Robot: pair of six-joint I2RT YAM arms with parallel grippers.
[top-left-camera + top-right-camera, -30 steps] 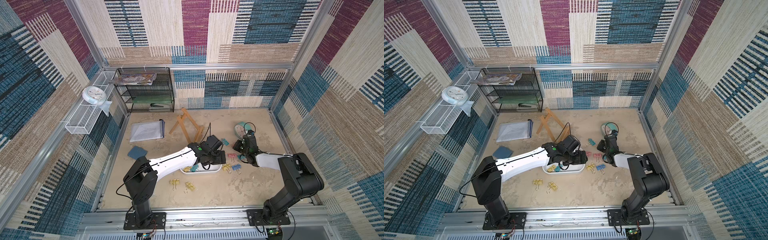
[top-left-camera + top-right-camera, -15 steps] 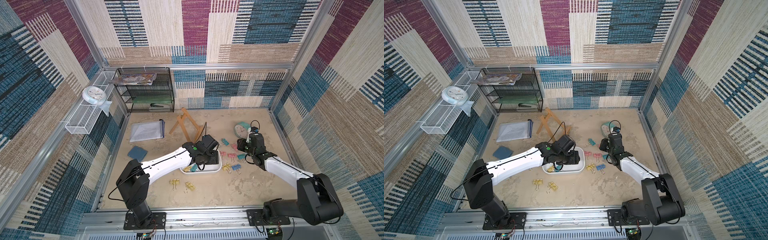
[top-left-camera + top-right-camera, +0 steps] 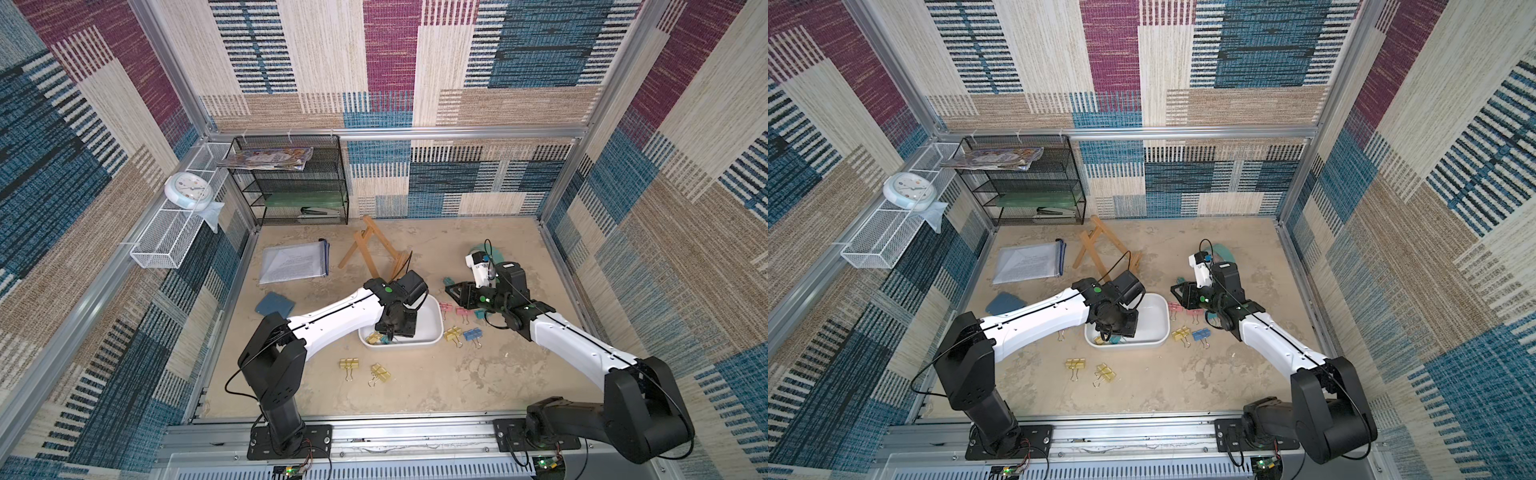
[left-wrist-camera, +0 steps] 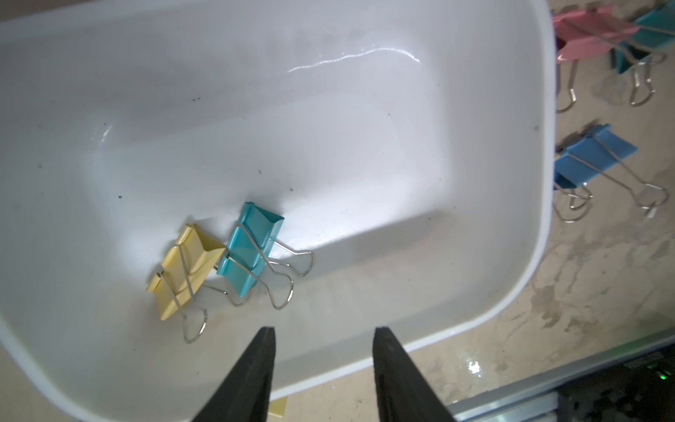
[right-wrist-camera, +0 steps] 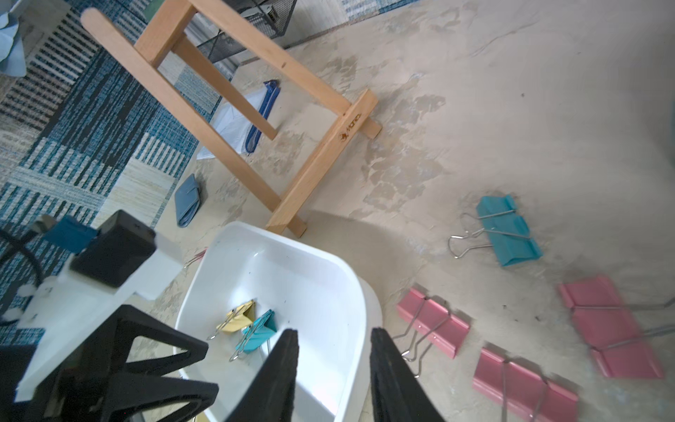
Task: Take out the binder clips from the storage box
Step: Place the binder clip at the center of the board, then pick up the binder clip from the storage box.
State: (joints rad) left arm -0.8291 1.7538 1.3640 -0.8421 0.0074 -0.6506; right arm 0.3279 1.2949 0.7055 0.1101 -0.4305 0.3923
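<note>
Hovering over the near wall of the storage box (image 4: 328,128) with the left gripper (image 4: 325,330), jaws parted, nothing between them. Ahead of its fingertips and off to one side, on the box floor: a yellow binder clip (image 4: 184,272) and a teal binder clip (image 4: 252,252), touching flank to flank, wire handles pointing back toward the gripper.

Probably light, stiff and springy: folded painted metal, slick on the flat faces, with thin wire loops apt to swivel. Best pinched across the folded body, face to face, not by the handles. Likely to skate on the glossy plastic floor under a sideways nudge, and to drag a touching neighbour along. Nothing fragile here.

Right gripper (image 5: 334,332) also parted and empty, poised above the box rim. Beside it on the table, outside the box: pink clips (image 5: 433,321); farther ahead, another teal clip (image 5: 509,234). Past the box wall from the left gripper, a blue clip (image 4: 591,160).

Table (image 3: 436,382) flat, matt, mottled beige, seemingly less slippery than the box. Wooden easel (image 5: 233,98) close beyond the box from the right gripper, so little clearance there. Open table behind both grippers for setting clips down.
</note>
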